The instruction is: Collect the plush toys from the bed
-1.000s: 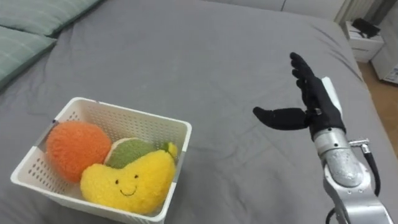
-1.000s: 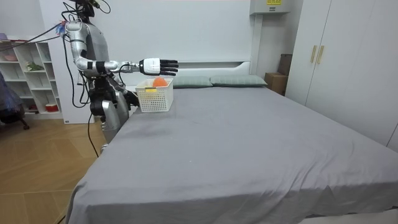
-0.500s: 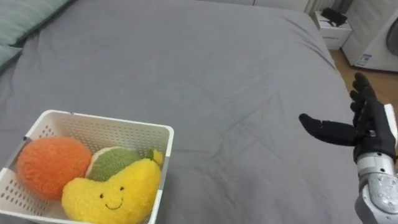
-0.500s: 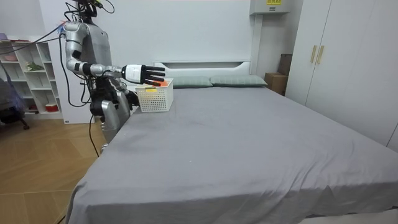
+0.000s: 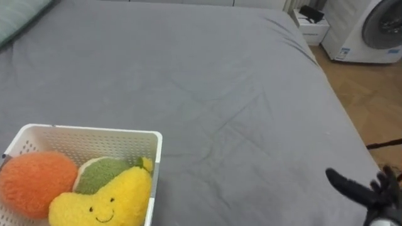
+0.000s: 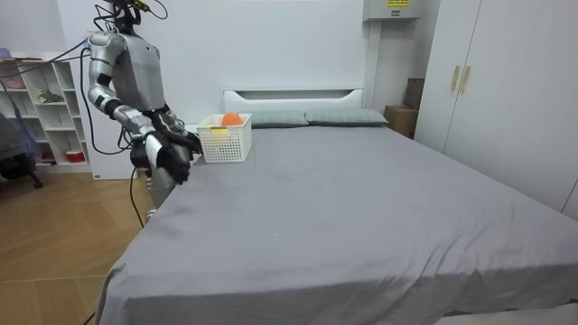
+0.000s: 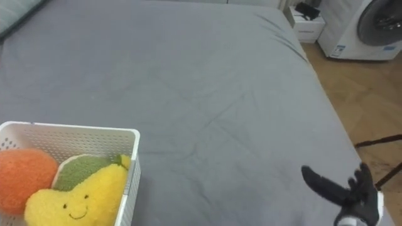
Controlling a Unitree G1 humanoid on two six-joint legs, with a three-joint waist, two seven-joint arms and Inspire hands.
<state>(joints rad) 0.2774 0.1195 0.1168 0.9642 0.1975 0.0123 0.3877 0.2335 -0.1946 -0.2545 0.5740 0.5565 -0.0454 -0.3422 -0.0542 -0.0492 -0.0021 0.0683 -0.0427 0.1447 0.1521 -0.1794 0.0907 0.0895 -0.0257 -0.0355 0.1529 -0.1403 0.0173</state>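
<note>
A white slatted basket [image 5: 94, 131] sits on the grey bed [image 5: 207, 88] at the lower left of the left eye view. It holds an orange round plush [image 5: 32, 188], a green plush [image 5: 100, 175] and a yellow smiling plush [image 5: 103, 204]. My right hand [image 5: 372, 192] is low at the bed's right edge, open with straight fingers and holding nothing, far from the basket. In the room view I stand at the bed's left side near the head end by the basket [image 6: 224, 141], with the right hand [image 6: 173, 159] lowered beside me.
Wooden floor [image 5: 370, 107] lies past the bed's right edge, with a washing machine [image 5: 377, 28] and a small white nightstand [image 5: 312, 20] beyond it. Pillows [image 6: 343, 116] lie at the headboard. Shelves [image 6: 41, 117] stand behind me, and a wardrobe [image 6: 506, 99] stands on the room view's right.
My right hand has dropped from over the bed down to its edge, staying open. The eye view has swung right, so the basket sits further left in it.
</note>
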